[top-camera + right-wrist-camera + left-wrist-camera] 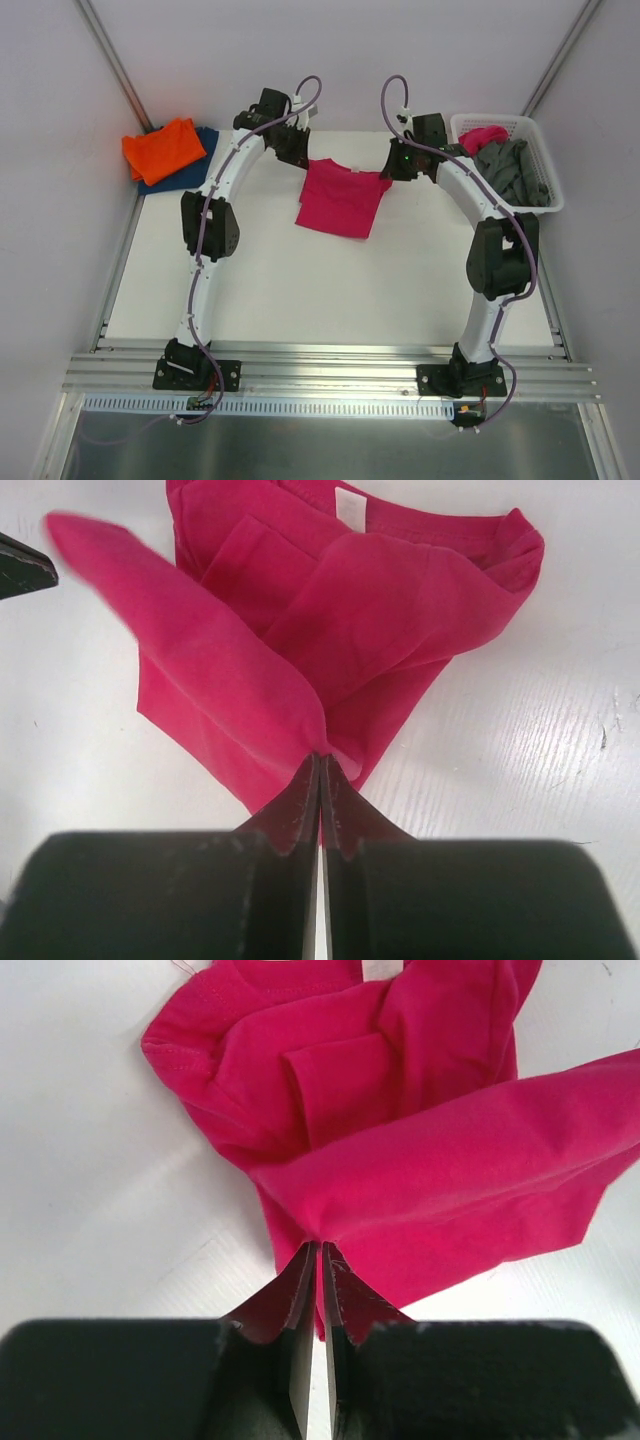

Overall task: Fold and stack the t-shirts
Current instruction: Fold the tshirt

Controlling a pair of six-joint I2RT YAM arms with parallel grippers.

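1. The magenta t-shirt is on the white table, in the far middle part, between the two grippers.
2. Seen from the top camera, one edge of this shirt is stretched between the two grippers. The rest of it spreads toward the near side of the table.
3. The left gripper has its jaws clenched on a fold of the magenta cloth. Only a very thin line shows between the two fingers. From the tips the cloth opens like a fan, mostly toward the right side of the left wrist view.
4. The right gripper also has its jaws pressed together on a pinch of the same shirt. From its tips one flap of cloth rises toward the upper left of the right wrist view.
5. In both wrist views the shirt is not flat. It is doubled over itself in several layers, with one sleeve turned in. A small white label shows at the collar, on the side far from the fingers.
6. An orange t-shirt lies folded at the far left corner of the table. It rests on top of a dark blue t-shirt, well apart from the magenta one.
7. A white lattice basket stands at the far right, just beside the right arm. It holds a crumpled grey t-shirt and, at its far end, some pink cloth.
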